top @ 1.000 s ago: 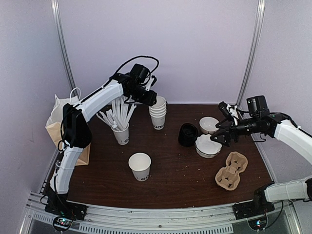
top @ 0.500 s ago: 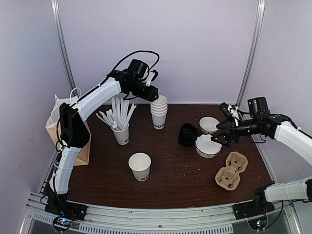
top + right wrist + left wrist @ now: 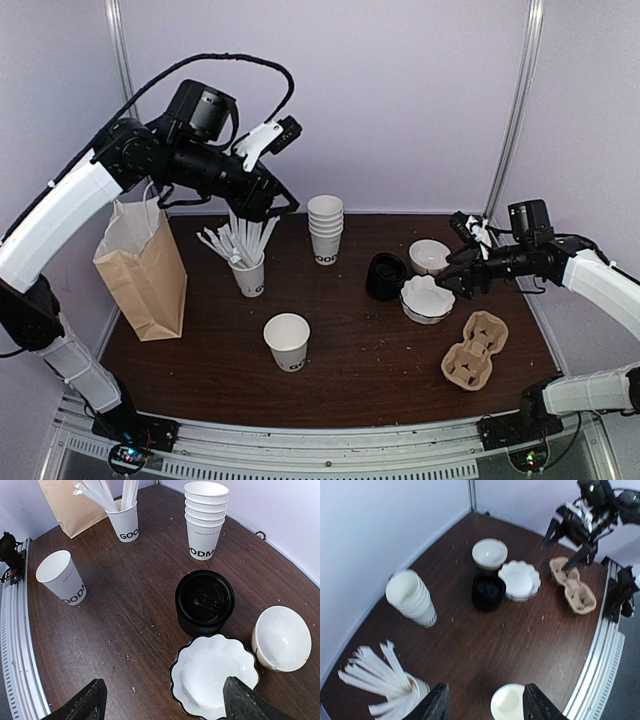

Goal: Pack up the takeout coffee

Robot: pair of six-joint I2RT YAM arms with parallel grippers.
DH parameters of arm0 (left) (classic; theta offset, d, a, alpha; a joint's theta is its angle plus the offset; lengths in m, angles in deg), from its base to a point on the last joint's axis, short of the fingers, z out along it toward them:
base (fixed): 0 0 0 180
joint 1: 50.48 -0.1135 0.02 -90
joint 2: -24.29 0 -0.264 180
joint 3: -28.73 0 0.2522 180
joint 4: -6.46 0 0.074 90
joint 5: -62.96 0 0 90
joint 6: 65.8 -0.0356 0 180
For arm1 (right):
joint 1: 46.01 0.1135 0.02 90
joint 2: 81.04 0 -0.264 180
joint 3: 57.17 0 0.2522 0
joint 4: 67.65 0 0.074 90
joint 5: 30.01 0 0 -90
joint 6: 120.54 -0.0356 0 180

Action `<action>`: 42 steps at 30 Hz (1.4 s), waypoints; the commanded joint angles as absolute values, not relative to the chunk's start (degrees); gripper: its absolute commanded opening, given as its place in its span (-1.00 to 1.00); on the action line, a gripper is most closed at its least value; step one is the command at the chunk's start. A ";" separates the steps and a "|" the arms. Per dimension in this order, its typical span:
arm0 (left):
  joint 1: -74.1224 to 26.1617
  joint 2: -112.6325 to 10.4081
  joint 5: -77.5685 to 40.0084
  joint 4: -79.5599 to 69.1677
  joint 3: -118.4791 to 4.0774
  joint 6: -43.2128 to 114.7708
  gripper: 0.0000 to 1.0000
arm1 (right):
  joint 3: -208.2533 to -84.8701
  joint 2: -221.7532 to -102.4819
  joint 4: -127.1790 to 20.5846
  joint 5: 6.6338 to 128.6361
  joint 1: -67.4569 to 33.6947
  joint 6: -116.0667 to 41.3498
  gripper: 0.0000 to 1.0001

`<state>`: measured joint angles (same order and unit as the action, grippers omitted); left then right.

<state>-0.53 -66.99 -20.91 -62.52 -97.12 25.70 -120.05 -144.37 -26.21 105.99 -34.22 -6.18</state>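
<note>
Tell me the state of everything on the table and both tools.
Single cup: upright, uncovered, empty.
Black lids: stacked, off the cup.
Cup stack: nested, upright.
Straw cup: upright, full of straws.
Paper bag: standing upright.
Cup carrier: lying flat, empty.
Scalloped dish: empty.
White bowl: upright, empty.
Left tool: open, empty.
Right tool: open, empty.

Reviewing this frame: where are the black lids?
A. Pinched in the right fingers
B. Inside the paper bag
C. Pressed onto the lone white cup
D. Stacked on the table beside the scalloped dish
D: the stack of black lids stands on the table right next to the scalloped dish, while the lone white cup is open-topped.
</note>
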 commanded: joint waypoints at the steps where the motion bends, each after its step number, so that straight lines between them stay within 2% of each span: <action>1: -1.37 -63.58 -18.81 -74.49 -85.46 28.41 0.05 | -120.28 -143.30 -25.01 101.64 -34.58 -3.28 0.63; 5: -1.17 -59.90 -20.18 -75.71 -76.05 28.51 0.02 | -120.95 -143.17 -24.59 99.14 -34.58 -1.73 0.44; 9: -1.17 -59.41 -20.97 -73.98 -71.80 28.07 0.06 | -126.49 -145.02 -19.45 97.48 -34.12 -0.25 0.21; 12: -1.17 -59.73 -22.88 -71.43 -69.38 28.13 0.17 | -131.92 -146.43 -14.63 93.38 -30.51 2.84 0.20; 17: -1.35 -61.59 -23.02 -69.30 -67.00 29.70 0.25 | -138.85 -152.32 -7.19 88.94 -24.95 6.75 0.20; 21: -1.35 -60.52 -21.24 -66.87 -65.29 30.29 0.34 | -143.65 -159.78 -2.87 86.62 -20.21 7.62 0.07; 27: -1.28 -49.37 -18.92 -56.42 -50.90 29.83 0.38 | -148.79 -167.20 -0.88 84.48 -15.13 7.86 0.10; 33: -1.00 -41.49 -17.47 -44.82 -36.18 29.69 0.41 | -154.80 -174.47 2.32 84.71 -14.20 8.13 0.11; 38: -0.82 -39.12 -19.00 -36.03 -28.18 28.42 0.38 | -156.29 -176.26 2.89 84.72 -13.69 7.97 0.11; 42: -0.87 -42.06 -17.46 -29.29 -25.36 28.02 0.29 | -157.58 -176.60 3.50 85.20 -13.62 7.73 0.11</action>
